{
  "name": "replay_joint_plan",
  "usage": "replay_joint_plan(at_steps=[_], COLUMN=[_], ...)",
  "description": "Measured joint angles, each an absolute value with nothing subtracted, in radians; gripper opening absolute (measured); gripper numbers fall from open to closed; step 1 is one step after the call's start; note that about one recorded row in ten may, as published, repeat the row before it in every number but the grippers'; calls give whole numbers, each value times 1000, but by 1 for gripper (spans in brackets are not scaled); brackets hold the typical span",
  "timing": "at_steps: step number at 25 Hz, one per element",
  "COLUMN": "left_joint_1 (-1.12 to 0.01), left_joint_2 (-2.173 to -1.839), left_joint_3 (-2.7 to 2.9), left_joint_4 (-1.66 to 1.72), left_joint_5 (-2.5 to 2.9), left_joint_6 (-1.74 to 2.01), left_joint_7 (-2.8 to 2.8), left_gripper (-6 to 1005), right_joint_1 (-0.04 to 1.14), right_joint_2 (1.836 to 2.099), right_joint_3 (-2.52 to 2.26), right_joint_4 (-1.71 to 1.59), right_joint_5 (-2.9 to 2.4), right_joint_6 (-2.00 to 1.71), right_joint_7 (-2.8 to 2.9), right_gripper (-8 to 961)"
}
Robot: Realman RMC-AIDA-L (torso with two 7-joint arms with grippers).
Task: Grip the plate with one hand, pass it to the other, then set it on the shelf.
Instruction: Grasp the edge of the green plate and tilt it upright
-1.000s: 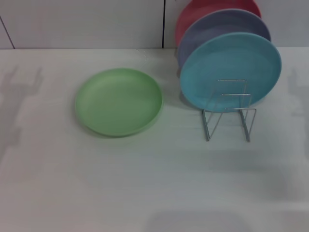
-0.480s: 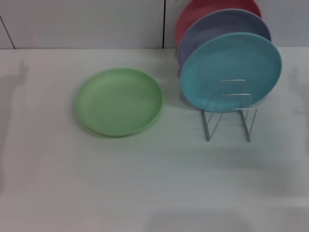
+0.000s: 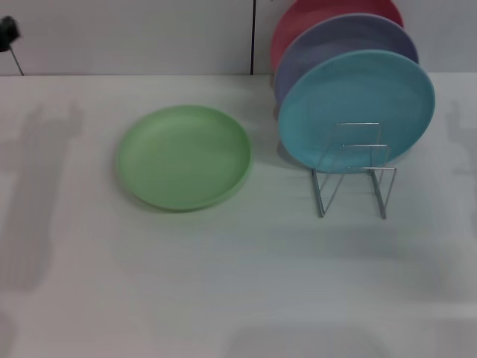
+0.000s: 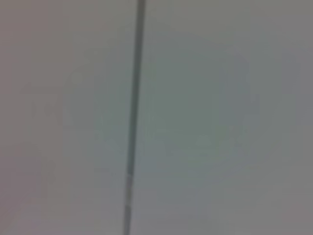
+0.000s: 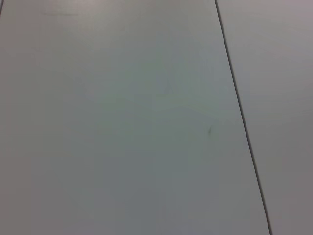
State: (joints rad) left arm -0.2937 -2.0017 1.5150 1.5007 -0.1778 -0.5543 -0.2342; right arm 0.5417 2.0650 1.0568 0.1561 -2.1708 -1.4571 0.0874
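– Moved since half a second back? Only at the far left: left end effector (image 3: 8, 33) now poking in as a small black shape at the top left edge, up against the wall (image 3: 134, 37). Below it, a tall grey shadow (image 3: 37, 194) spread over the table (image 3: 223, 283) where only a faint one lay.

– Wide or narrow?

– Cannot tell; too little of it in view. Holding nothing visible. Well apart from everything else.

– Next to the right?

– Light green plate (image 3: 183, 156), lying flat on the table, hollow side up, left of centre. In the same spot as before. Touched by nothing.

– And beyond that?

– Silver wire rack (image 3: 354, 173), near the green plate but clear of it. Turquoise-blue plate (image 3: 356, 108) standing on edge in it, facing forward, with thin upright loops showing in front of its lower half. Behind that, lavender plate (image 3: 343, 43), also on edge, partly covered. Behind again, pink-red plate (image 3: 320, 15), mostly hidden, cut off by the top edge. Unchanged, all three.

– Right end effector?

– Out of view everywhere.

– Wrist cameras?

– Left wrist: blurred pale surface crossed by one dark seam (image 4: 134, 122). Right wrist: pale panels with a thin dark seam (image 5: 239, 112) running aslant.
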Motion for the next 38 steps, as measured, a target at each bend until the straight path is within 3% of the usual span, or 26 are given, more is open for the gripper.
replay_joint_plan(at_steps=[3,6,10,23,38], left_joint_1=[-322,-360,-396,-560,-616], left_joint_2=[-2011,-2052,-2058,-2059,-2063], left_joint_3=[1469,1352,1312,1253,1219], left_joint_4=[1508,1508,1499,1290,1107], left_joint_5=[-294,-486,-547,-517,-522], left_joint_6=[-628,-747,-858,-1051,-977], left_joint_7=[-108,137,210,248,326], left_gripper=[663,602,495,501,586], right_joint_1=[543,545,544,539,535], right_joint_2=[2064,2064,2064,2072,2074], right_joint_3=[1057,1058,1058,1045,999], right_joint_4=[152,151,150,164,171], right_joint_5=[-2171,-2171,-2171,-2171,-2170], right_joint_6=[-1457,-1457,-1461,-1465,-1460], right_joint_7=[87,87,87,97,98], right_gripper=[522,522,522,522,523])
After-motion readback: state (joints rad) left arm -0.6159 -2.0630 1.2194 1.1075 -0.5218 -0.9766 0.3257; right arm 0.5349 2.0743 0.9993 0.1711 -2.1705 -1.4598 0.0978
